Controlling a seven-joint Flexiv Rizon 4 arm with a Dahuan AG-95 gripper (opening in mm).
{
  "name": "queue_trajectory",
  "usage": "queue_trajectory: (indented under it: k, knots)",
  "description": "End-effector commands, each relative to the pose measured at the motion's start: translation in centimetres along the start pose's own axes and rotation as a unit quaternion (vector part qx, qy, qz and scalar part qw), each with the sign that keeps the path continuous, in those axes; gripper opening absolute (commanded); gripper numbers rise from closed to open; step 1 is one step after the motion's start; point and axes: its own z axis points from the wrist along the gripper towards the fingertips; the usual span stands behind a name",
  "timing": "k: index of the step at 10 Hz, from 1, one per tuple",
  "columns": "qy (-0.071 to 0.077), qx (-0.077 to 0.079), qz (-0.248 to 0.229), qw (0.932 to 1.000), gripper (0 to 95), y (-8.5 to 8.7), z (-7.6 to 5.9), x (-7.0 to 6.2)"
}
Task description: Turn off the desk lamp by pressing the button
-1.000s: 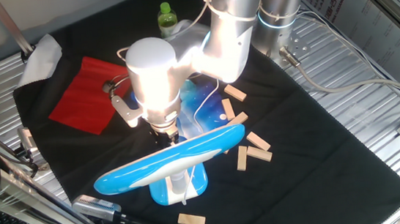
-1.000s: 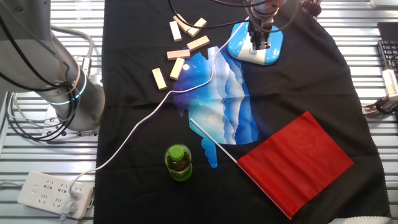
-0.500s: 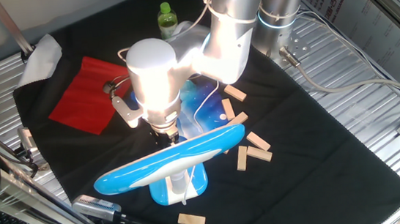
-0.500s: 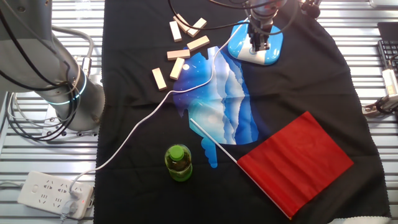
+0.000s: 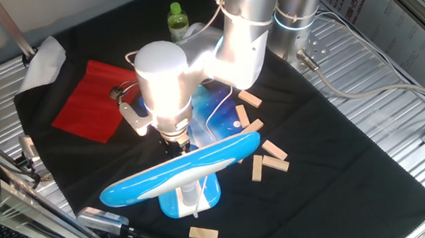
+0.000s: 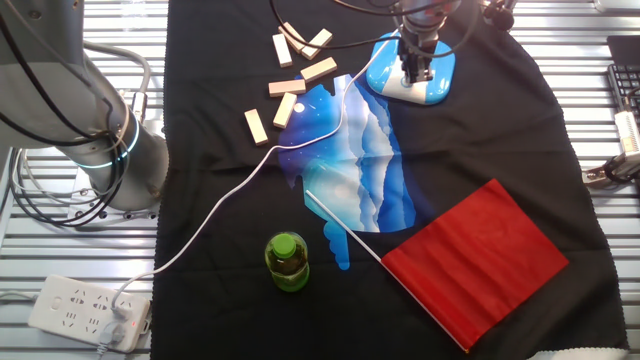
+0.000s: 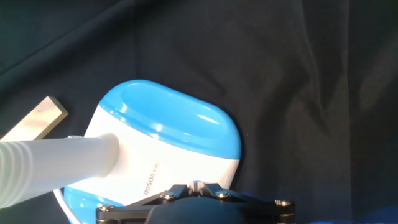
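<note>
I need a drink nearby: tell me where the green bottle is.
In the other fixed view the green bottle stands on the black cloth by the white cord, just below the blue-and-white sheet, left of the red cloth.

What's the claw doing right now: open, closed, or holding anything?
Claw: closed. It sits low over the desk lamp base, with the fingertips together and nothing held.

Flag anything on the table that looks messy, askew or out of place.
Small wooden blocks lie scattered at random angles beside the desk lamp. The blue-and-white patterned sheet lies crooked with ragged edges, and the lamp's white cord trails across it. The red cloth sits skewed. Nothing looks spilled or broken.
</note>
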Motion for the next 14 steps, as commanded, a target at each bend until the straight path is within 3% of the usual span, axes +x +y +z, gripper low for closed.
queue_trajectory:
  k: [1, 14]
  knots:
    - [-0.001, -0.001, 0.0, 1.0, 0.0, 0.0, 0.06, 0.03]
    - [-0.004, -0.009, 0.0, 1.0, 0.0, -0.13, 0.55, 0.18]
